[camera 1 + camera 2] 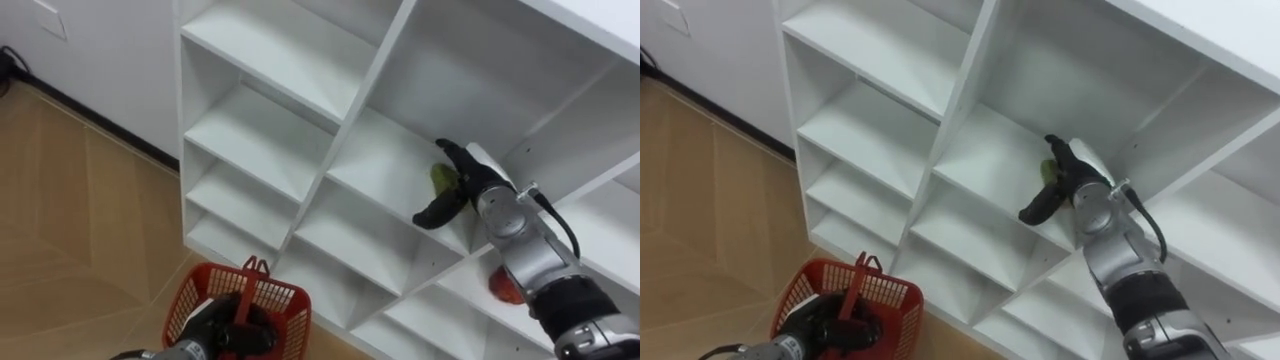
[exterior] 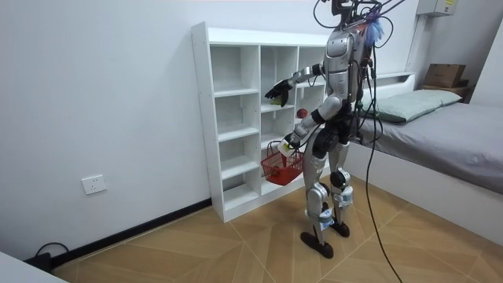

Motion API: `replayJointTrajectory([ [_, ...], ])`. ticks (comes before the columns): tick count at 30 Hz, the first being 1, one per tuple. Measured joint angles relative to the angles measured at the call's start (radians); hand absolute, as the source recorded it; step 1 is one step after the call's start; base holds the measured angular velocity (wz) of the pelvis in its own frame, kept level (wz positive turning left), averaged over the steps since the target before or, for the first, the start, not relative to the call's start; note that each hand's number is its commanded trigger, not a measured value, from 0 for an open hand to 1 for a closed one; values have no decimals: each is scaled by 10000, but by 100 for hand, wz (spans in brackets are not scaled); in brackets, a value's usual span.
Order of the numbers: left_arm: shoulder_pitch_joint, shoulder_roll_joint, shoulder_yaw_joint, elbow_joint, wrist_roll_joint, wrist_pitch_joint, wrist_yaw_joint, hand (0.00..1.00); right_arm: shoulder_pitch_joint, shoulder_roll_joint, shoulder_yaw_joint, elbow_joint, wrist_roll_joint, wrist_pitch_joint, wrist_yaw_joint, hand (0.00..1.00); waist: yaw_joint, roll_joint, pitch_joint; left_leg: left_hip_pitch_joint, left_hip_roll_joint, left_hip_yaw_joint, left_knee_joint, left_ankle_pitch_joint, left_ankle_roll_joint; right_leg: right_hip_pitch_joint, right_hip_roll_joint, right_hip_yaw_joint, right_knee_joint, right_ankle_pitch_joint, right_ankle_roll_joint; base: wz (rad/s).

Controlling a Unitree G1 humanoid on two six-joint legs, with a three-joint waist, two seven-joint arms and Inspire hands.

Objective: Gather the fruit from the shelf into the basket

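I stand facing the white closet shelves (image 1: 300,70). My right hand (image 1: 462,188) is up at a middle shelf with its fingers open around a green fruit (image 1: 441,178), which the room view shows as a yellow-green fruit (image 2: 274,97) in front of the shelves. A red fruit (image 1: 502,289) lies one shelf lower to the right, partly hidden by my forearm. My left hand (image 1: 213,335) grips the handle of a red plastic basket (image 1: 290,303), held low before the shelves. What lies in the basket is hidden.
The other compartments I see hold nothing. Wooden floor (image 1: 70,230) spreads to the left. A bed (image 2: 440,126) stands behind me at the room view's right, with a cardboard box (image 2: 445,75) beyond it.
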State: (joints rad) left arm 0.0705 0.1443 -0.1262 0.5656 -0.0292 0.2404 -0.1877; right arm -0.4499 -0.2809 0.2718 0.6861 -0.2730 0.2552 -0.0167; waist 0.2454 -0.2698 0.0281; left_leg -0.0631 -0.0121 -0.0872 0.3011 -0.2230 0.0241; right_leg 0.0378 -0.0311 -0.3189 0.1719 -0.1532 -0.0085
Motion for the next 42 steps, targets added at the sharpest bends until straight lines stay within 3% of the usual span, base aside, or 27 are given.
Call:
replayJointTrajectory([
  [4,69,1,3,-398,0,95,14,100,103,68,-276,176,731,-3,-540,0,-209,65,21,-23,-7,-69,40,-1,1,63,-16,-93,-7,0,1,10],
  [12,131,-116,-163,-552,-10,142,78,100,303,260,-321,179,1374,-272,-1589,0,-251,470,-53,63,-10,-42,54,2,-1,142,-14,-139,-8,0,1,0],
  [29,144,-180,-445,-549,-187,140,78,100,492,482,-309,214,1589,-693,-2131,0,-348,549,-59,66,-8,-32,28,3,-1,144,-15,-130,-2,0,1,0],
  [30,144,-180,-446,-549,-186,140,78,100,492,483,-298,214,1589,-712,-2132,21,-361,553,-58,66,-8,-29,27,3,-1,144,-17,-128,-2,0,1,0],
  [31,145,-180,-448,-549,-187,140,78,100,492,485,-298,214,1589,-718,-2132,76,-367,555,-57,67,-8,-29,27,3,-1,144,-18,-127,-1,0,1,0],
  [32,144,-180,-454,-549,-187,140,78,100,492,488,-288,214,1589,-731,-2140,95,-373,561,-56,72,-7,-30,30,3,-1,144,-19,-109,-1,0,1,0],
  [33,144,-175,-460,-548,-198,139,78,100,492,489,-236,230,1589,-777,-2209,100,-383,573,-52,74,-7,-25,60,3,-1,145,-18,-92,-1,0,1,0],
  [38,144,-134,-589,-548,-221,67,78,100,492,525,-172,375,1585,-1122,-2440,100,-448,603,-39,66,-5,-27,36,3,-1,145,-18,-93,-1,0,1,0],
  [42,143,-97,-751,-548,-225,-17,78,100,497,541,62,510,1895,-1147,-2534,100,-450,655,-34,63,-2,-23,35,2,0,142,-19,-94,-1,0,1,0],
])
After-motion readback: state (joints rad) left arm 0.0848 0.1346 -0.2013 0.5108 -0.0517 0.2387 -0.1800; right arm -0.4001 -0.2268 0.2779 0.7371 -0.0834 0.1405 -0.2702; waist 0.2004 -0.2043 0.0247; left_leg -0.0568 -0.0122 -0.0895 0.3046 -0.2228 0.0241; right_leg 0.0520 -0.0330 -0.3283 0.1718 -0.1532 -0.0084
